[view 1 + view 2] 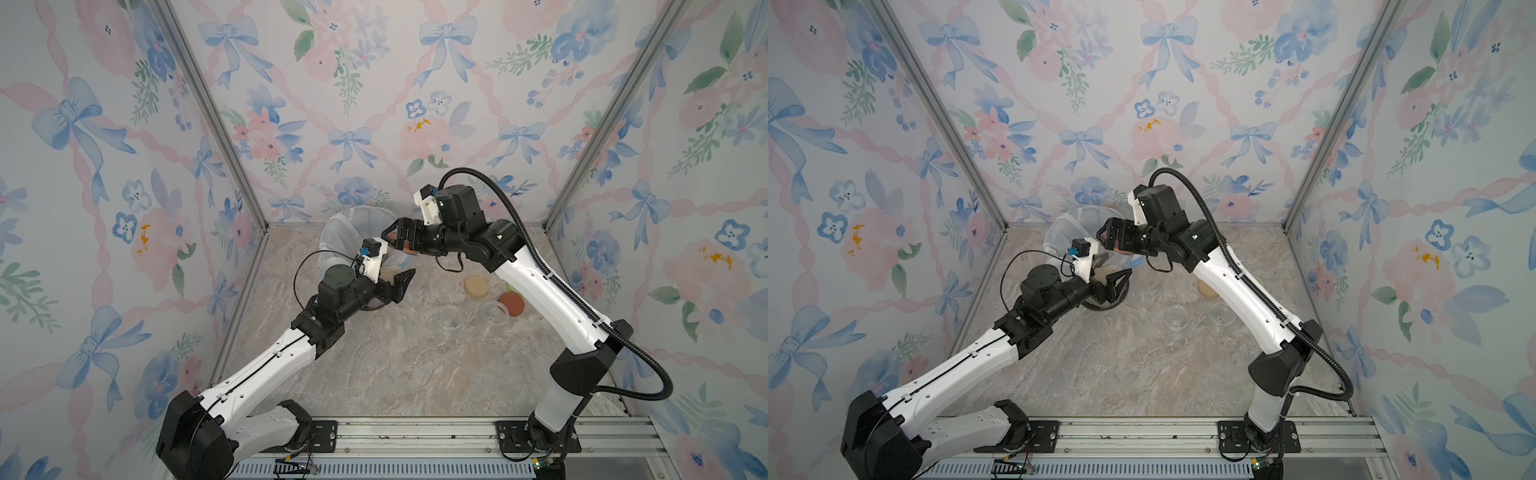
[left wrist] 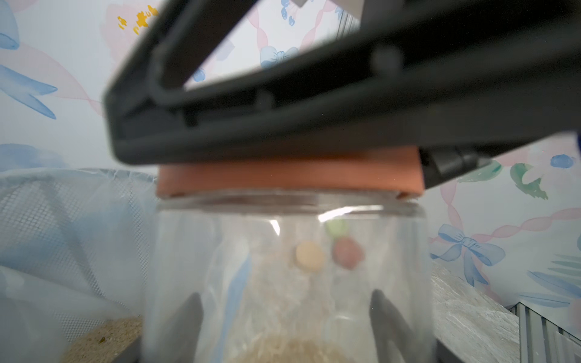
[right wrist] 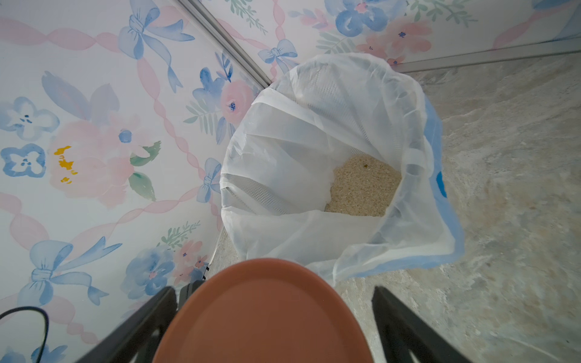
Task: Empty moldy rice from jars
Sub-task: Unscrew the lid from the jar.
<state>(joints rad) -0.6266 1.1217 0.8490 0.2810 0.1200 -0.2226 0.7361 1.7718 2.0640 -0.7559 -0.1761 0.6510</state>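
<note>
- Flowery wallpaper on three sides, and a marbled bench (image 1: 395,374) underneath.
- Lined mesh bin (image 3: 283,157) sits in the bench's far left corner, rice (image 3: 361,188) heaped at its bottom.
- Beside the bin the left gripper (image 1: 397,289) is clamped round a glass jar (image 2: 283,267), more rice low inside it.
- Facing it, the right gripper (image 1: 390,237) reaches open for that jar's rust-red lid (image 3: 264,314).
- Two empty jars (image 1: 449,318) stand open toward the right edge, a beige lid (image 1: 476,286) just beyond them.

Three jars (image 1: 449,318) (image 1: 495,312) (image 2: 289,276) — four lids (image 1: 476,286) (image 1: 512,303) (image 1: 509,286) (image 3: 267,314) — one bin (image 3: 314,125)
</note>
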